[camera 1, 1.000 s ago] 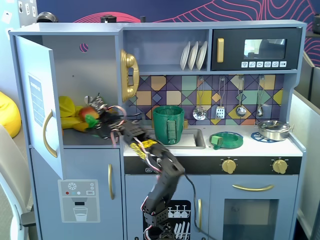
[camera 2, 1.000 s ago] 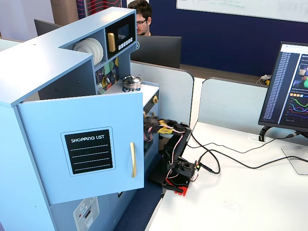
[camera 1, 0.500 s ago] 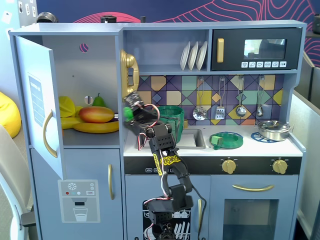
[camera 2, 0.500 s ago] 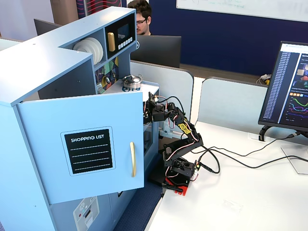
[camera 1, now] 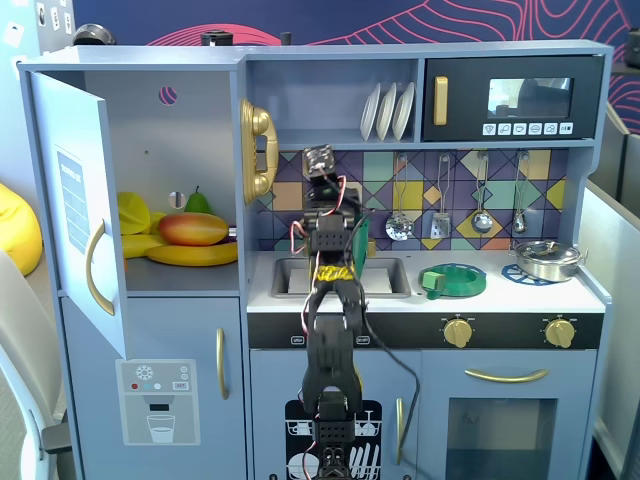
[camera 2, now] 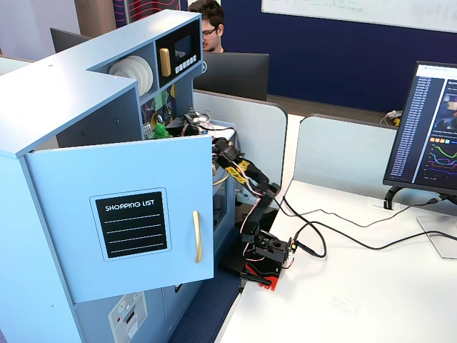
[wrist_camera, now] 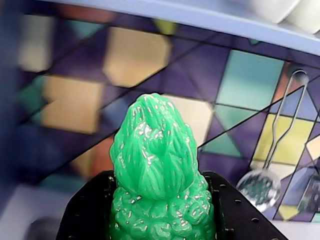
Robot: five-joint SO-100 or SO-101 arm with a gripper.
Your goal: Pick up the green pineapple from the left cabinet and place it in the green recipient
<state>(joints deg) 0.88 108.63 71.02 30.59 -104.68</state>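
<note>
My gripper is shut on the green pineapple, whose leafy top points away between the two black fingers. In a fixed view the gripper is raised above the sink in front of the tiled back wall, and the arm hides the pineapple. From the side, the pineapple shows as a small green spot at the gripper. The left cabinet stands open with its door swung out; the door also shows in the side view. A dark-green part behind the arm may be the green recipient, mostly hidden.
A mango, a banana and a pear lie in the open cabinet. A flat green dish and a metal pan sit on the counter. Utensils hang on the tiled wall. A gold phone hangs beside the cabinet.
</note>
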